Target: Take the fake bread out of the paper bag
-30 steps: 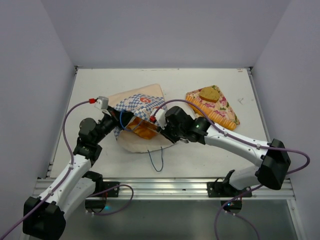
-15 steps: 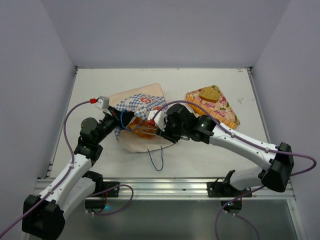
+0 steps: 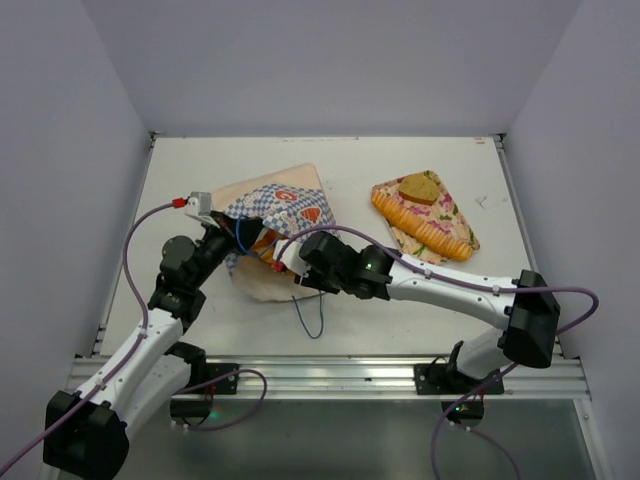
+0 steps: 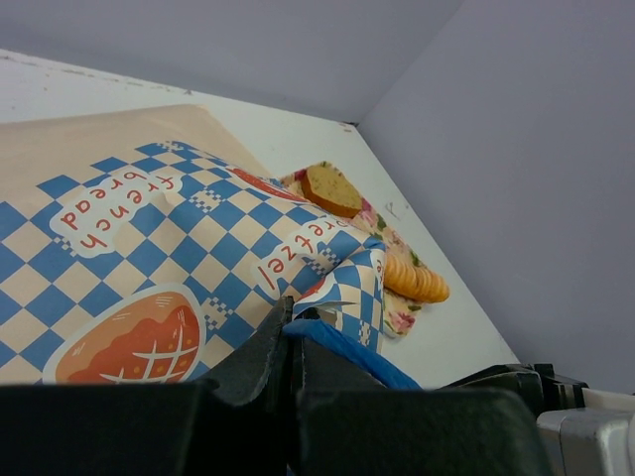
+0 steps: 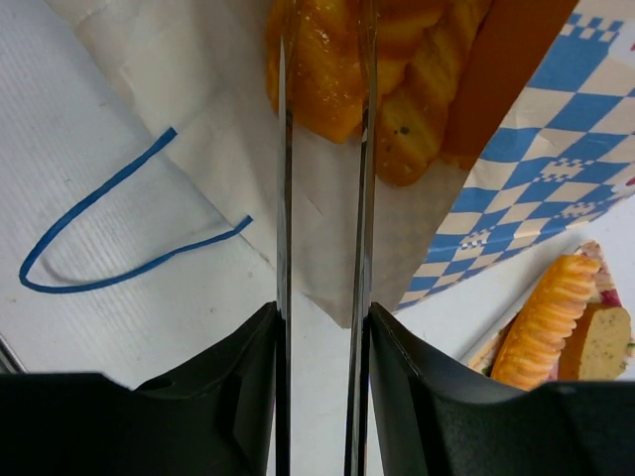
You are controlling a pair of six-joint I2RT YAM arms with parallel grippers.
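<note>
The paper bag (image 3: pixel 280 205) lies on its side, mouth toward the arms, and fills the left wrist view (image 4: pixel 149 238). My left gripper (image 3: pixel 232 243) is shut on the bag's upper edge and blue cord handle (image 4: pixel 342 345), holding the mouth up. Glossy orange fake bread (image 3: pixel 267 245) shows inside the mouth. My right gripper (image 3: pixel 284 259) reaches into the mouth; its fingers (image 5: pixel 284 149) stand narrowly apart with bread ahead of them, not yet gripped. Their tips are out of frame. A ridged loaf (image 3: pixel 425 228) and tan bun (image 3: pixel 418 187) lie on the tray.
The pink floral tray (image 3: pixel 452 215) sits right of the bag, and also shows in the left wrist view (image 4: pixel 397 317). The bag's second blue cord handle (image 3: pixel 312 318) trails loose on the table toward the front edge, also seen in the right wrist view (image 5: pixel 99 243).
My right gripper has moved left, deeper into the bag's mouth. The bag's top flap has shifted up and left. The left arm has barely moved.
</note>
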